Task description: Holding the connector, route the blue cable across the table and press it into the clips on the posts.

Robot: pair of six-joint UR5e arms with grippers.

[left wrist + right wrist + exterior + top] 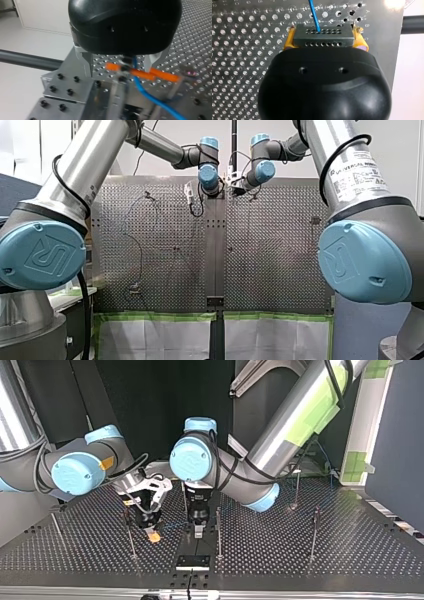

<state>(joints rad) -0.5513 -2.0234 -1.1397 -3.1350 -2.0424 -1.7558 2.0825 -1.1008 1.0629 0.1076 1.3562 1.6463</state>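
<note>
A perforated metal table [360,550] carries several thin posts [313,535].

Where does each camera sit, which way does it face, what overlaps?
Front view: low between both arm bases, which frame it, facing the upright perforated table top.
Top view: across the table, facing the arms; my right claw at left, my left claw at right.
Left wrist view: on my left wrist, along its open claw toward the blue cable.
Right wrist view: on my right wrist; its claw grips the connector.
Shared: both wrist views show the blue cable.
</note>
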